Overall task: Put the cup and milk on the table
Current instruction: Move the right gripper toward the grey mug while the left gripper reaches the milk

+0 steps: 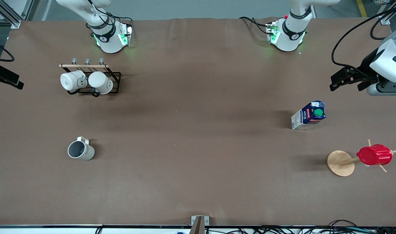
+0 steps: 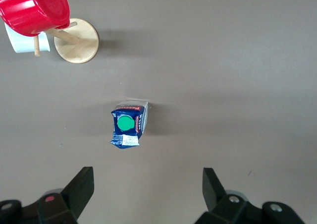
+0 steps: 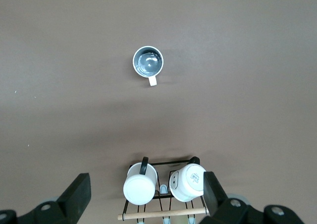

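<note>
Brown worktop [image 1: 198,182], wide and flat. One cup [image 1: 81,150] standing on it, low in the frame, toward the right arm's end, grey inside showing. One milk [image 1: 309,115] carton standing on it, mid frame, toward the left arm's end. Two white mugs [image 1: 73,80] on one black rack [image 1: 115,83], higher in the frame than the cup. One red cup [image 1: 374,155] on one wooden stand [image 1: 339,163], lower than the milk. Two tools, both up in the air, holding nothing: left tool [image 2: 148,184] over the worktop near the milk, fingers wide apart; right tool [image 3: 147,189] near the rack, fingers wide apart.
</note>
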